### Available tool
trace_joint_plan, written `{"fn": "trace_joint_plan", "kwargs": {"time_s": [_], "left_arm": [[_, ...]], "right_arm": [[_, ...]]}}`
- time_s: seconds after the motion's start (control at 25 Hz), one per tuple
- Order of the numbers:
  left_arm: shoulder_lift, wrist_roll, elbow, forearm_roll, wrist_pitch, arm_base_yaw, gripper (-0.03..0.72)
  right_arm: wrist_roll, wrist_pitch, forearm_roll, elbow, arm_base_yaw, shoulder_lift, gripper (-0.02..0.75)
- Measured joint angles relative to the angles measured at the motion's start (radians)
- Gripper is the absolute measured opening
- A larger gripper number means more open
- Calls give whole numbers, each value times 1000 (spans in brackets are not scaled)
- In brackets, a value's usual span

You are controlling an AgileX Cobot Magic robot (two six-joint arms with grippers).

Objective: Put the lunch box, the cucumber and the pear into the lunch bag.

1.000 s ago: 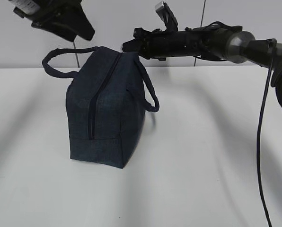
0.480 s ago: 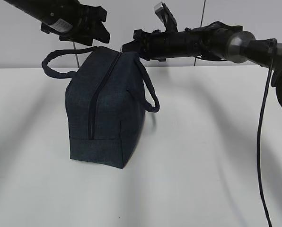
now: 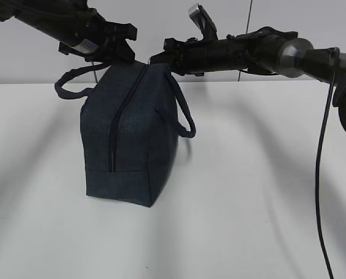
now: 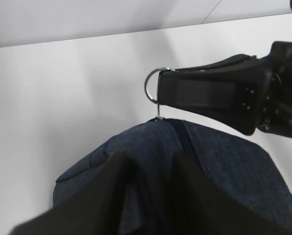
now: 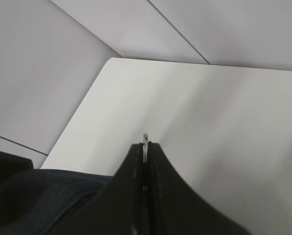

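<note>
The left claw (image 3: 123,49) has swung in beside the lunch bag (image 3: 129,136), its spread hidden; the right claw (image 4: 158,93) stays pinching the ring pull (image 4: 152,84); zipper shut, so opening comes next.

Exterior view slanting down, wrist views close, sharing lunch bag (image 3: 129,133) top
</note>
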Motion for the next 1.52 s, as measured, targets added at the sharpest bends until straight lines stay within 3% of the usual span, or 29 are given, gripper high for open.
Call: {"fn": "trace_joint_plan", "kwargs": {"time_s": [0.12,0.2,0.68,1.52], "left_arm": [[1,0,0,-1,2,0,87],[1,0,0,-1,4,0,32],[-20,2,0,0,23,-2,23],[-58,9,1,-4,57,-3,22]], "right_arm": [[7,3,-1,0,0,0,-16],[36,18,-1,0,0,0,-16],[260,63,-129,-2,2,1,-16],[296,66,-133,-7,3,1,-16]]}}
